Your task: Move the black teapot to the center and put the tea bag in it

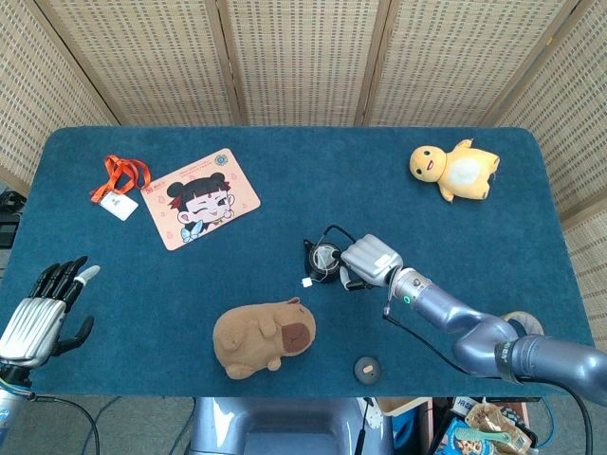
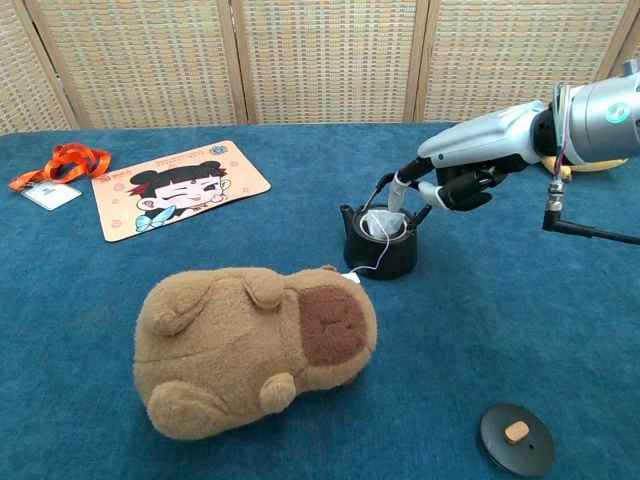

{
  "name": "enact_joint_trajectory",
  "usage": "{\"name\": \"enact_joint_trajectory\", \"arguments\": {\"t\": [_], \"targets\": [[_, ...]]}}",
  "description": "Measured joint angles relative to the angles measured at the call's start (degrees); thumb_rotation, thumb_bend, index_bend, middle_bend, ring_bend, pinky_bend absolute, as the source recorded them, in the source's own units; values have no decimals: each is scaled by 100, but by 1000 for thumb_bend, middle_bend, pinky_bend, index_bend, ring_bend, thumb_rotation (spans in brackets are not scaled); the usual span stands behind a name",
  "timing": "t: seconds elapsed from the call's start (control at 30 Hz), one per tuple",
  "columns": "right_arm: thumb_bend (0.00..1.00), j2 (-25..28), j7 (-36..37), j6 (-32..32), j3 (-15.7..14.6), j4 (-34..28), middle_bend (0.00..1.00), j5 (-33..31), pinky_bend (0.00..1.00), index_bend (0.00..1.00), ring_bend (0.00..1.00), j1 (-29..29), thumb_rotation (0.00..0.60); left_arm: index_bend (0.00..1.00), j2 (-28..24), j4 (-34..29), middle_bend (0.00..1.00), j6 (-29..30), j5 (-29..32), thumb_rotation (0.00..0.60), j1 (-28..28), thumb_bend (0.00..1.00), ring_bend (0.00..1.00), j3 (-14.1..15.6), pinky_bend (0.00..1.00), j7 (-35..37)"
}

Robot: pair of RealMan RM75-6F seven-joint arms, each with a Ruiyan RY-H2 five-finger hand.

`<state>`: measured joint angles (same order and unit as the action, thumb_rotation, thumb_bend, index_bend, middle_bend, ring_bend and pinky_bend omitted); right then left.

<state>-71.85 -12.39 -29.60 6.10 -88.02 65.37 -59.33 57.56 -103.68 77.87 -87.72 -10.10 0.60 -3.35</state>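
Observation:
The black teapot (image 1: 325, 256) (image 2: 380, 242) stands lidless near the table's middle, its wire handle upright. A white tea bag (image 2: 381, 222) sits in its opening. The string hangs over the rim to a small tag (image 1: 306, 282) (image 2: 350, 275) on the cloth. My right hand (image 1: 371, 258) (image 2: 455, 176) hovers at the pot's right side and holds nothing. One pale fingertip (image 2: 399, 188) points down just above the tea bag, and the other fingers are loosely curled. The left hand (image 1: 43, 313) hovers at the front left edge, fingers spread and empty.
The pot's black lid (image 1: 366, 367) (image 2: 515, 438) lies at the front right. A brown capybara plush (image 1: 264, 334) (image 2: 255, 340) sits just in front of the pot. A cartoon mat (image 1: 199, 197), an orange lanyard (image 1: 119, 185) and a yellow plush (image 1: 455, 169) lie toward the back.

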Motion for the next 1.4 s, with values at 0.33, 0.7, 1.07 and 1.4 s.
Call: {"name": "enact_joint_trajectory", "arguments": {"t": [0.33,0.7,1.07,1.4], "targets": [[928,-214,-367,172,-134,68,958,-446,1000,239,986,-341,103,100,11,51,0,-4,19,600,28,474,0,22,0,51],[928,-467,-788,176,-408,288,958,-1053,1000,239,986,-690,109,100,25,104,0,3,30,600,52,475,0,34,0,104],[928,-625,-1101,-20,-672,493,958,-1492,1000,239,986,-882,108,100,42,134,0,-31,38,600,46,475,0,37,0,124],[927,-591,-1356,-293,-820,376,957,-1789,1000,239,986,-970,109,100,36,124,0,-36,45,600,48,475,0,34,0,124]]}}
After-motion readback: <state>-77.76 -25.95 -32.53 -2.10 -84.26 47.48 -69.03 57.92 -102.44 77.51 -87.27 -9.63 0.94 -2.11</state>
